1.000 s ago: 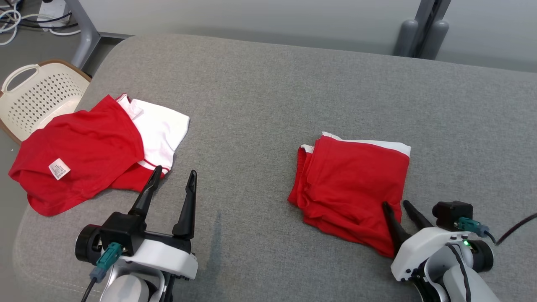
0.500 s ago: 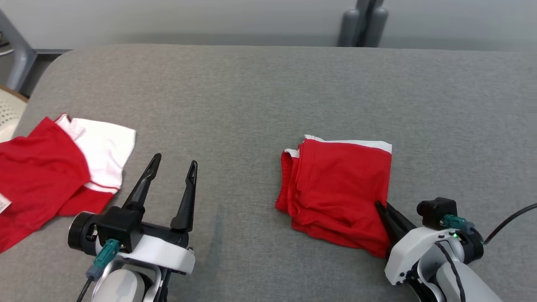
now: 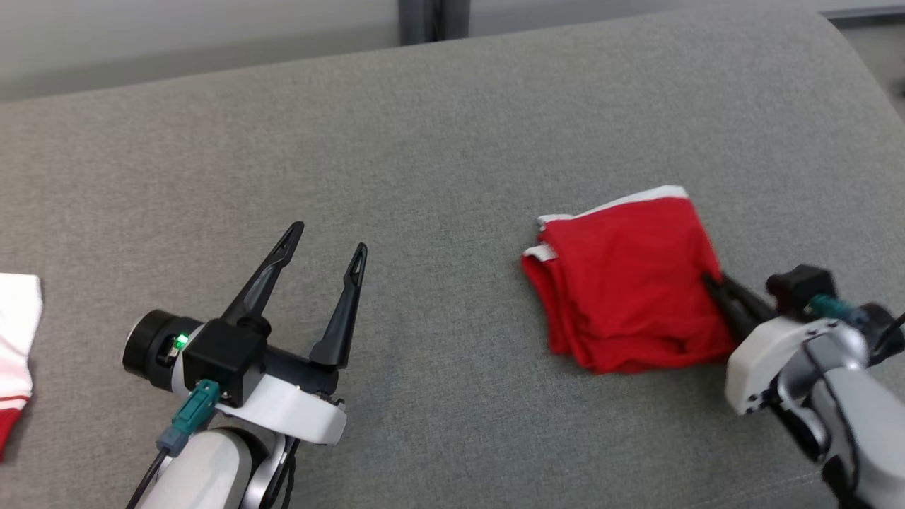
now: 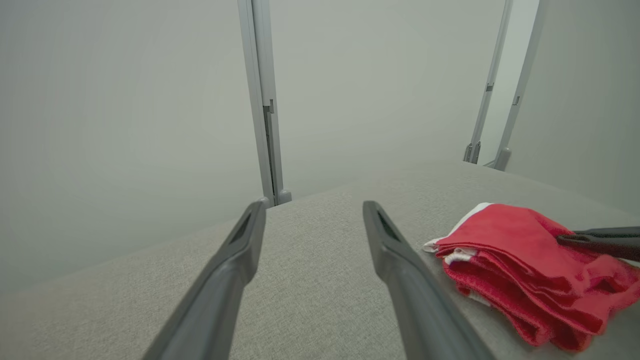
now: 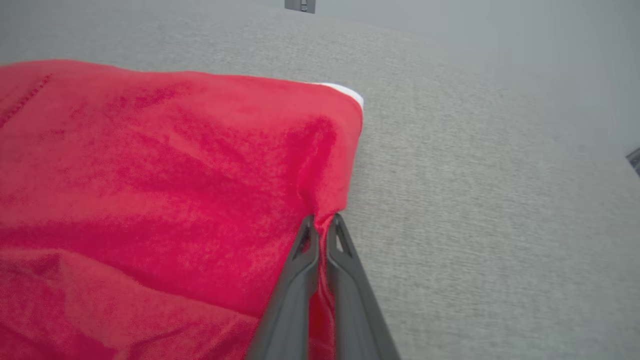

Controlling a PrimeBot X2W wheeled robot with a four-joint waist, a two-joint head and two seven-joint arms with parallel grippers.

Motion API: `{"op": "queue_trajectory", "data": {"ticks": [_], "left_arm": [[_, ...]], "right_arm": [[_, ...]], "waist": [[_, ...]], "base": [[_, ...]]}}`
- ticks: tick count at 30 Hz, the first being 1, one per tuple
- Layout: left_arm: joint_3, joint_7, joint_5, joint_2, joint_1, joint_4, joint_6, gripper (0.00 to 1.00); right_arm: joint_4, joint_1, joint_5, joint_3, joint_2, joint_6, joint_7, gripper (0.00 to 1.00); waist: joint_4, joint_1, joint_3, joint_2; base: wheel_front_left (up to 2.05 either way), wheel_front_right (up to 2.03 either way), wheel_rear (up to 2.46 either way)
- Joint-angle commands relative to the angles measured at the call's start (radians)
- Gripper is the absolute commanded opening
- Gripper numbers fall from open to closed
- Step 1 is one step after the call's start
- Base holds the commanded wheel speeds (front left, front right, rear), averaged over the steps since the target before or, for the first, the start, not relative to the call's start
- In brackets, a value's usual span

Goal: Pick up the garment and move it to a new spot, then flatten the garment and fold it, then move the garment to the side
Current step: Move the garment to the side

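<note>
Grey fabric surface (image 3: pixel 452 141); right pincer (image 5: pixel 322 225) pinching edge of folded red garment (image 3: pixel 626 283); left pincer (image 3: pixel 329 237) spread wide.

Left arm (image 3: pixel 201 474) enters low at the left, wrist level; left jaws stand wide apart, fingers (image 3: pixel 265 276) pointing forward. Right arm (image 3: pixel 845 385) enters at the lower right; right jaws are pinched together on the garment (image 3: pixel 622 297) edge.

You'll read nothing here: no text, label, brand, number or sign is legible in the head view or either wrist view. The red garment (image 3: pixel 622 283) turns only plain cloth and a white hem to you, and the blurred right edge of the head view gives nothing sharp enough to read
</note>
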Motion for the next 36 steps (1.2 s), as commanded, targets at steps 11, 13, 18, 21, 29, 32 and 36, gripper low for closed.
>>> {"op": "queue_trajectory", "data": {"ticks": [11, 13, 18, 21, 29, 32, 36], "left_arm": [[-0.032, 0.058, 0.059, 0.048, -0.146, -0.116, -0.039, 1.00], [-0.036, 0.065, 0.066, 0.054, -0.166, -0.132, -0.044, 1.00], [-0.050, 0.078, 0.078, 0.061, -0.198, -0.163, -0.056, 1.00], [-0.058, 0.081, 0.081, 0.067, -0.207, -0.169, -0.062, 1.00], [-0.071, 0.080, 0.077, 0.069, -0.209, -0.162, -0.063, 1.00], [-0.080, 0.078, 0.069, 0.063, -0.195, -0.154, -0.062, 1.00], [-0.087, 0.065, 0.055, 0.054, -0.164, -0.132, -0.054, 1.00]], "right_arm": [[0.203, -0.295, 0.006, -0.130, -0.232, 0.000, -0.087, 0.00], [0.240, -0.338, -0.004, -0.159, -0.252, 0.000, -0.102, 0.00], [0.303, -0.402, -0.017, -0.187, -0.263, 0.000, -0.123, 0.00], [0.316, -0.428, -0.045, -0.184, -0.279, 0.000, -0.136, 0.00], [0.354, -0.409, -0.044, -0.239, -0.236, 0.000, -0.151, 1.00], [0.314, -0.377, -0.062, -0.297, -0.226, 0.000, -0.149, 1.00], [0.219, -0.283, -0.094, -0.410, -0.186, 0.000, -0.149, 1.00]], "waist": [[-0.041, 0.0000, 0.281, -0.0001], [-0.034, 0.0000, 0.316, -0.0001], [-0.025, 0.0000, 0.369, -0.0001], [-0.026, 0.0000, 0.381, -0.0001], [-0.037, 0.0000, 0.357, -0.0001], [-0.041, 0.0000, 0.331, -0.0001], [-0.043, 0.0000, 0.271, -0.0001]], "base": [[0.00, 0.00, 0.00], [0.00, 0.00, 0.00], [0.00, 0.00, 0.00], [0.00, 0.00, 0.00], [0.00, 0.00, 0.00], [0.00, 0.00, 0.00], [0.00, 0.00, 0.00]]}}
